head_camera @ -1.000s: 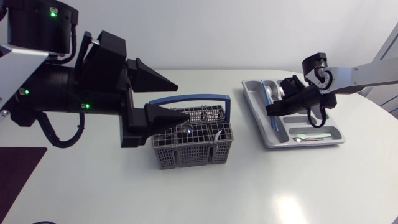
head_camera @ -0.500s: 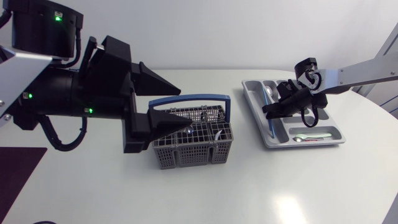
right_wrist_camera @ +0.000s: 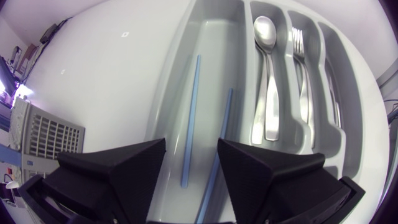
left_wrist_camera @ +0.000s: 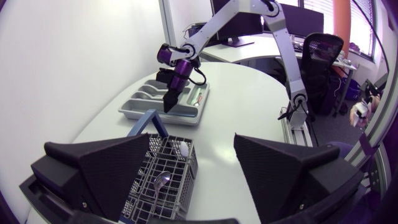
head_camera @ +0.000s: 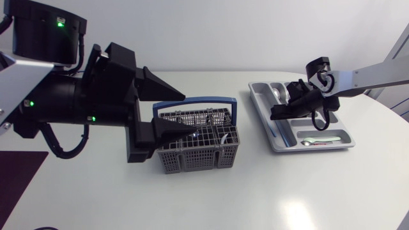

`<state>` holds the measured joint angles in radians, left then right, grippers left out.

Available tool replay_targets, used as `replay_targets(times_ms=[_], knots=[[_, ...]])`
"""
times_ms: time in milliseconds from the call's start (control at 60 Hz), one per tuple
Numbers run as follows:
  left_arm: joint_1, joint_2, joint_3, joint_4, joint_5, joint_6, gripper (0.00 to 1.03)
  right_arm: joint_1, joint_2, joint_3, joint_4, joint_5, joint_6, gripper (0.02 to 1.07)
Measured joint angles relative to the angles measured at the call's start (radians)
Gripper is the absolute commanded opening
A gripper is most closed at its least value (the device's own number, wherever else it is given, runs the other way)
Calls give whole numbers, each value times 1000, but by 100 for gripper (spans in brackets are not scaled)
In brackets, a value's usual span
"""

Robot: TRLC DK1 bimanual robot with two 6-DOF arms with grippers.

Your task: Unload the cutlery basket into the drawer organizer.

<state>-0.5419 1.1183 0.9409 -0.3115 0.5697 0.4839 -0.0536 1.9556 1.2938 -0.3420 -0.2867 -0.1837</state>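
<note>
We saw the basket [head_camera: 198,140] standing near the middle of the table [head_camera: 268,191], its blue handle [head_camera: 192,101] arched upright over it. A spoon [left_wrist_camera: 160,182] lay in it, along with a few other pieces we could not tell apart. Our left gripper [head_camera: 190,115] hung over the basket's left half with its fingers spread wide. One finger was above the handle and the other above the grid, and neither touched anything.

Right of the basket came a strip of bare table, then the organizer [head_camera: 278,145], well apart from the basket and set at a slant. Its far end lay closer to the table's back edge than the basket did. In front of the basket, the table was bare all the way to the near edge.

Our right gripper [right_wrist_camera: 191,149] hovered low over the organizer's long compartment, the one on the basket's side. Its fingers were parted and held nothing. Under it lay two blue sticks [right_wrist_camera: 189,118]. One of them ran beneath the gap between the fingers.

The compartments farther from the basket held spoons [right_wrist_camera: 264,74] and forks [right_wrist_camera: 301,68]. A small spoon [head_camera: 316,139] lay in the crosswise one at the organizer's near end.
</note>
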Motion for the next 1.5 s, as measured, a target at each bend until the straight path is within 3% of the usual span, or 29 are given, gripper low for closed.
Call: replay_targets(times_ms=[117,250,400,550,750,950,1300,1500], knots=[[-10,-13,-14,-3,-29,28,99,10,-163,-115,71,-16,-31,80],[-40,-15,-58,-5,-91,95,99,42,-394,-267,174,-114,-113,80],[-50,-15,-88,-6,-124,155,98,74,-580,-394,199,-172,-213,80],[-60,-10,-88,-5,-153,192,98,101,-684,-488,206,-185,-278,80],[-140,37,-87,4,-230,213,98,143,-794,-605,222,-188,-337,80],[-154,77,-84,-4,-344,351,97,198,-885,-722,235,-172,-381,80],[-161,285,311,-426,-381,680,97,223,-920,-814,269,-158,-444,80],[-173,405,482,-594,-430,810,97,223,-938,-819,274,-158,-475,80]])
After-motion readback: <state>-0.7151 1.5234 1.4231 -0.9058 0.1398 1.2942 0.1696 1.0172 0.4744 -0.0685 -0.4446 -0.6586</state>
